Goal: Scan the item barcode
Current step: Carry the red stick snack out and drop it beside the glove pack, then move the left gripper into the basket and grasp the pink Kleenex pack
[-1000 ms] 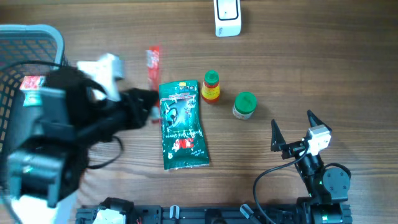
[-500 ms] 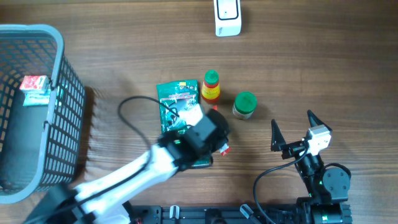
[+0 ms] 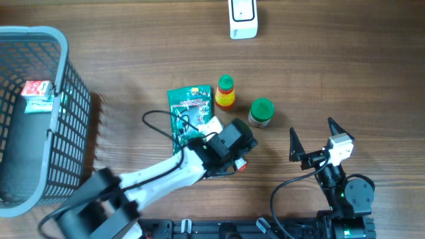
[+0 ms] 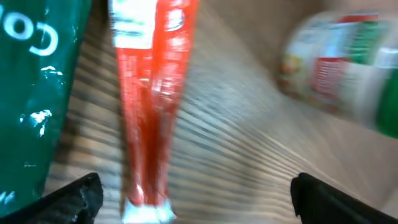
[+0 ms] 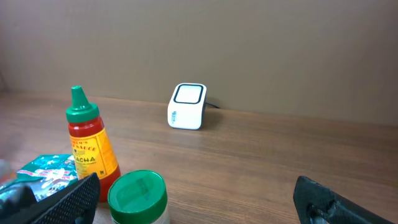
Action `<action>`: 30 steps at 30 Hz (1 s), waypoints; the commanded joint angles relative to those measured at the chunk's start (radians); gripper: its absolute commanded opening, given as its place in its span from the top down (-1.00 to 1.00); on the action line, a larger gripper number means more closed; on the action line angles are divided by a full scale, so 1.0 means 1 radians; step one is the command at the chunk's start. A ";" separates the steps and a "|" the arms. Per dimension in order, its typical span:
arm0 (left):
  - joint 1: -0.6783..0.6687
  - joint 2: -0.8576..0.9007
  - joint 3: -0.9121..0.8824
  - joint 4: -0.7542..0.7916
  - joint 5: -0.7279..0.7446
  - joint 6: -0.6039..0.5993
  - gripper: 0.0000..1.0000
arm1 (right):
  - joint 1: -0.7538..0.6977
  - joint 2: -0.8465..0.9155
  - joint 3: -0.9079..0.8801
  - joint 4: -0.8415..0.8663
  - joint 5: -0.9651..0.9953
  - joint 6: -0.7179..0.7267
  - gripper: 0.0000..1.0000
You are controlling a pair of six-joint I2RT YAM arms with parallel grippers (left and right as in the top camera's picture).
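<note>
Left gripper [image 4: 196,190]: spread wide, pinching nothing, straddling red sachet [image 4: 152,93] lying flat on table just right of green pouch [image 3: 191,106]. Left arm: stretched low from near-left toward centre, wrist over pouch's near end. Right gripper [image 3: 312,136]: spread wide, empty, parked near right. Scanner [image 3: 243,18]: far edge.

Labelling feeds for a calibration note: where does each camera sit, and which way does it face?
Overhead: above the table, looking straight down; both arms show, left arm over the green pouch.
Left wrist: close above the table, facing down at a red sachet between the left gripper's open fingertips.
Right wrist: low, looking level across to the scanner; right gripper fingertips at the corners.
Shared: overhead and right wrist both show scanner, sauce bottle, green-lidded jar.
</note>
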 commanded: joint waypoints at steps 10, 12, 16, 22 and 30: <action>0.062 -0.561 0.245 -0.338 -0.628 0.666 -1.00 | 0.005 -0.008 -0.001 0.003 0.006 -0.009 -1.00; 0.189 -0.593 0.356 -0.399 -0.652 0.784 -0.99 | 0.005 -0.008 -0.001 0.003 0.006 -0.008 -1.00; 0.458 -0.584 0.546 -0.488 -0.647 0.835 -1.00 | 0.005 -0.008 -0.001 0.003 0.006 -0.008 -0.99; 0.943 -0.541 0.654 -0.531 -0.475 0.835 -1.00 | 0.004 -0.008 -0.001 0.003 0.006 -0.008 -0.99; 1.518 -0.276 0.654 -0.516 0.038 0.827 -0.99 | 0.004 -0.008 -0.001 0.003 0.006 -0.009 -1.00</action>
